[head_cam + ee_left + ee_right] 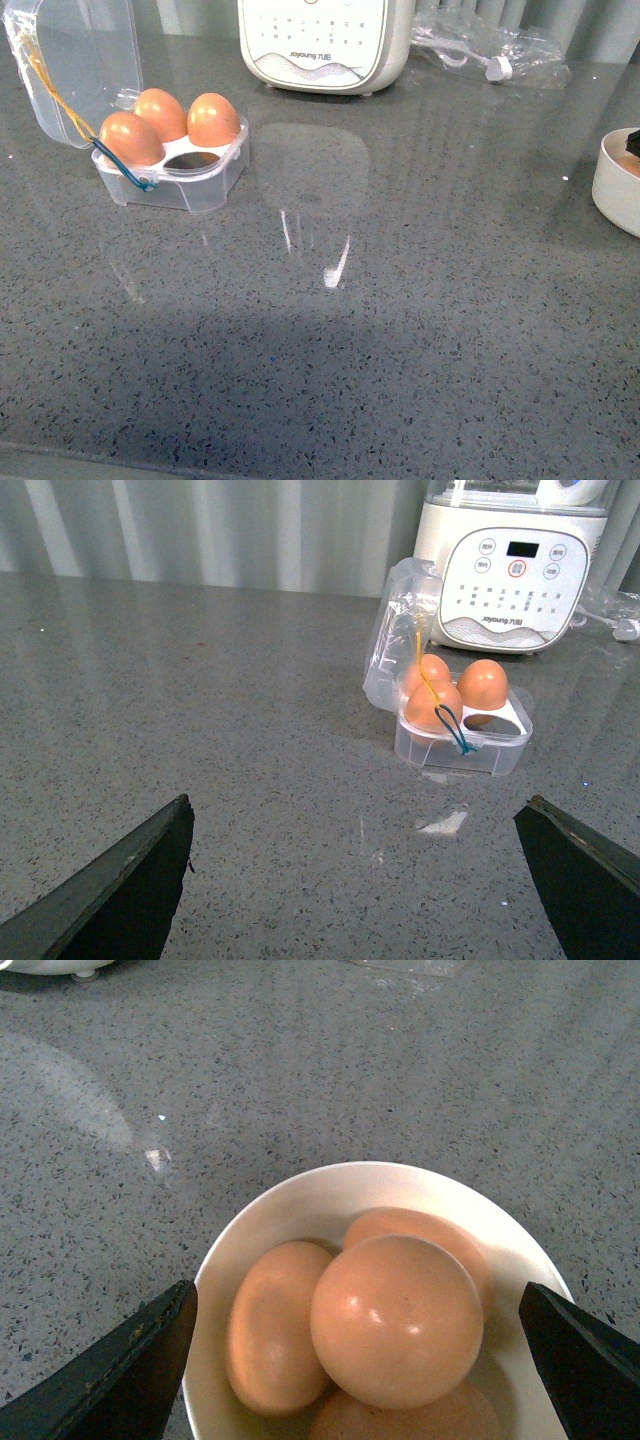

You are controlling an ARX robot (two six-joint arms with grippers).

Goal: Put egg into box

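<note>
Speckled grey countertop [400, 330], seemingly corrugated wall [200, 530]

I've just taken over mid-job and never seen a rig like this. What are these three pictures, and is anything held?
It is a two-armed robot. The front view looks out from its body: the clear box, lid open, holds three eggs with one cup empty; a white appliance stands behind. The other two pictures come from wrist cameras; the dark wedges are claw fingers. The left claw faces the box, open and empty. The right claw hangs open over a white bowl of brown eggs, holding nothing.
</note>
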